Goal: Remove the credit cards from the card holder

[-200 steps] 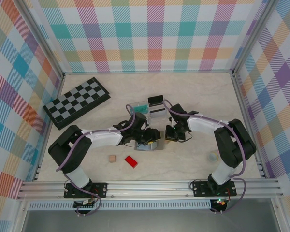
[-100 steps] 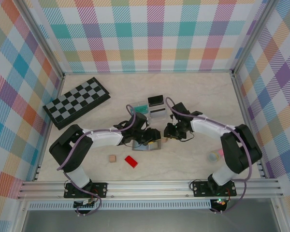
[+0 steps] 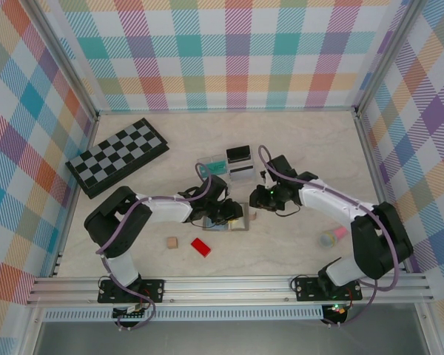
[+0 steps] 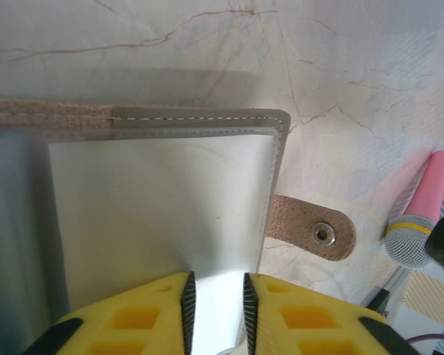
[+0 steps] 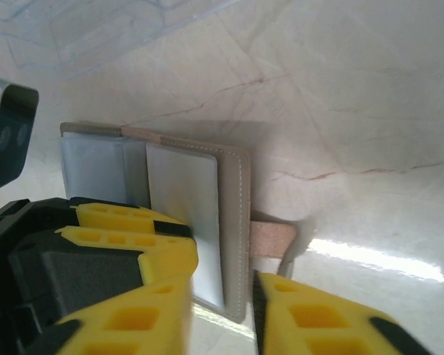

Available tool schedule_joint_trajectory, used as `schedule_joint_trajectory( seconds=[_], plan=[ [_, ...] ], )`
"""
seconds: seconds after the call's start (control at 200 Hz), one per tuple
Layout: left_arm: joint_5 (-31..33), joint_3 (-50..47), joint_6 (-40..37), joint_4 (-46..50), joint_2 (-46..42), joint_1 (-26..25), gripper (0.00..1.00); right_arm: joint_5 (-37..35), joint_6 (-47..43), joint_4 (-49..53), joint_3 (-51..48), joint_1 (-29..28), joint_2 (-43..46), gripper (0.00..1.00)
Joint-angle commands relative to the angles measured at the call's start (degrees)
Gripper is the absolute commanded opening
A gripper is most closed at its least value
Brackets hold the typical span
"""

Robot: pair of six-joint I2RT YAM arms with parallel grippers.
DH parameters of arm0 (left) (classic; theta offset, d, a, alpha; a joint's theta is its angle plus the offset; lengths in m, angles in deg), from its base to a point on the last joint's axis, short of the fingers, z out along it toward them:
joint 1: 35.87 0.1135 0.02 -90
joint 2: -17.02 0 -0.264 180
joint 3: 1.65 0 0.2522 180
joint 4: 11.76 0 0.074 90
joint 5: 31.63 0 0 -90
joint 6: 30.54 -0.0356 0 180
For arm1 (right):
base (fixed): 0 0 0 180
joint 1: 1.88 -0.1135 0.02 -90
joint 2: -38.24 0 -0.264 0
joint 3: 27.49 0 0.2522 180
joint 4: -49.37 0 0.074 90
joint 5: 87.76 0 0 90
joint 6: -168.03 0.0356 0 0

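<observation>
holder [image 4: 163, 200] lies open on worktop [image 4: 355, 89]. left gripper [image 4: 216, 285] narrow at its clear panel, right gripper [image 5: 223, 270] narrow above its edge; grip unclear. risk: unpinned holder drags along.

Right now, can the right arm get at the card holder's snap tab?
Probably yes: the snap tab of the open card holder lies bare just ahead of the right jaws; the left jaws sit further left.

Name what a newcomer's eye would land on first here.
The left gripper and right gripper meet at the centre, crowding the open card holder. Just behind it, the credit cards lie in a clear plastic tray. The black-and-grey chessboard stands out at the far left.
</observation>
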Motion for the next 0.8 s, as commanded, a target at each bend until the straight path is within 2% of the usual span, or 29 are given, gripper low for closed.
schedule_joint_trajectory(
  seconds=[0.0, 0.135, 0.26, 0.48, 0.59, 0.795],
  plan=[
    [1.9, 0.6, -1.3, 3.4, 0.7, -0.8, 0.20, 2.4, 1.1, -1.5, 1.6, -1.3, -3.5, 0.20],
    [2.4, 0.2, -1.3, 4.3, 0.6, -0.8, 0.12, 3.7, 1.9, -3.0, 3.1, -2.6, -7.2, 0.12],
    [2.3, 0.2, -1.1, 4.5, 0.2, -0.8, 0.05, 3.4, 2.6, -2.7, 4.8, -3.2, -10.7, 0.09],
    [3.4, 0.8, -1.8, 8.2, -3.5, -0.8, 0.01, 3.7, 3.4, -2.7, 5.7, -3.3, -16.2, 0.07],
    [4.7, 1.2, -2.8, 12.5, -7.3, -0.5, 0.05, 2.3, 3.3, -1.8, 5.9, -3.3, -17.1, 0.07],
    [12.6, 1.1, -5.3, 26.1, -13.8, 2.0, 0.25, -0.5, 2.3, -0.1, 6.1, -3.3, -17.5, 0.07]
  ],
)
